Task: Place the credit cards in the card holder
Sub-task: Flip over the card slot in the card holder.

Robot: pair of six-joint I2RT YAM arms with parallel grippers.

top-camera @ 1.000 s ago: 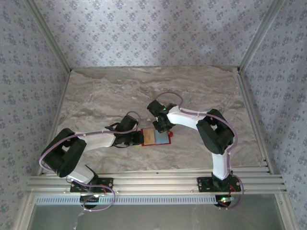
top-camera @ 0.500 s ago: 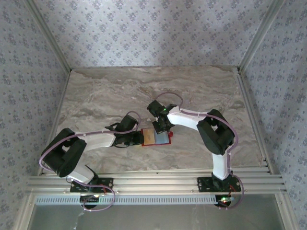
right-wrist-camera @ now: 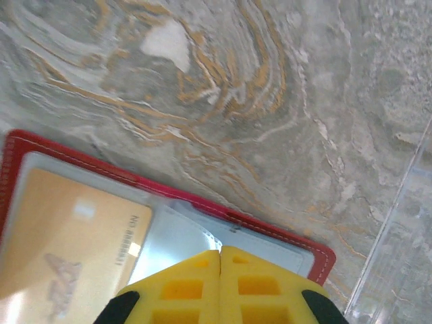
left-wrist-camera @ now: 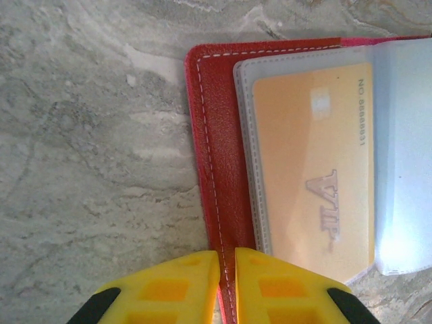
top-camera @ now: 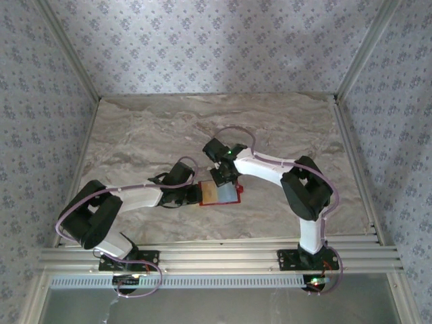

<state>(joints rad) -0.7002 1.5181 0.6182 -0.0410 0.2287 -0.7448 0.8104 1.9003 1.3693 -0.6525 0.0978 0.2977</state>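
so yeah, the open red stitched card holder (top-camera: 220,194) lies flat on the marble worktop (top-camera: 155,128), long axis 9-to-3, tan-yellow VIP card (left-wrist-camera: 314,169) sleeved inside, left tool (left-wrist-camera: 227,270) pinched narrow on its 9 o'clock edge, right tool (right-wrist-camera: 221,270) closed on a lifted clear pocket page over its 12 o'clock edge.

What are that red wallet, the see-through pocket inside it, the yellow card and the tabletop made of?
The red folding card holder looks like leather or imitation leather: fine grain, pale stitching along its edge. The clear pocket seems soft glossy plastic, catching glare. The tan-yellow card looks like smooth printed plastic. The grey veined tabletop looks like marble, perhaps only a printed surface.
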